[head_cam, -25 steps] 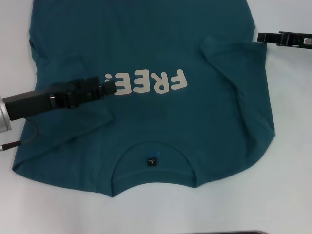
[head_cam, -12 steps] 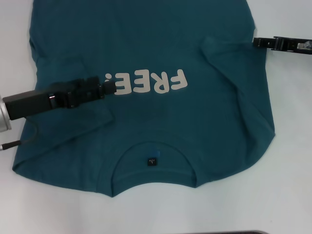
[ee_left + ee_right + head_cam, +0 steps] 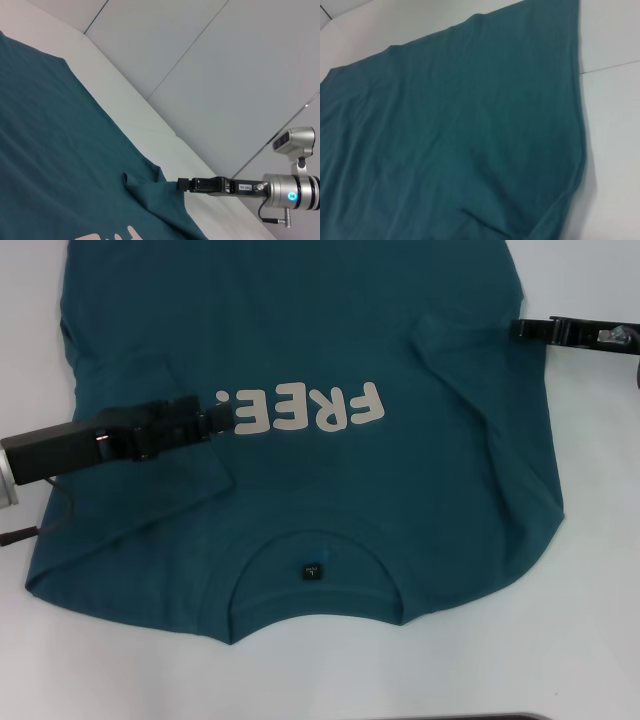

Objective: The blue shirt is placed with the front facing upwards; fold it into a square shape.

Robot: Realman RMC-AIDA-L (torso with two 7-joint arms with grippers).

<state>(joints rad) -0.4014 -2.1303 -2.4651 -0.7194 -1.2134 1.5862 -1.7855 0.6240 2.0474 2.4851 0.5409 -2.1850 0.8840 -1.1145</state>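
Spread flat across the white table (image 3: 600,640), front up: the blue shirt (image 3: 300,340), cream "FREE!" lettering (image 3: 300,412) mid-chest, collar with its small dark neck label (image 3: 312,569) toward the robot. Both sleeves folded inward over the body. Reaching in over the left sleeve, the left gripper (image 3: 228,418), tip at the "!" end of the lettering; jaws wide apart. At the right edge, the right gripper (image 3: 520,329), tip touching the folded right sleeve's outer corner. From the left wrist view only: that right gripper (image 3: 182,184) with jaws part open at a raised peak of sleeve fabric, grey wall panels (image 3: 225,75) behind. From the right wrist view: only plain teal cloth (image 3: 460,135) and table, no fingers.
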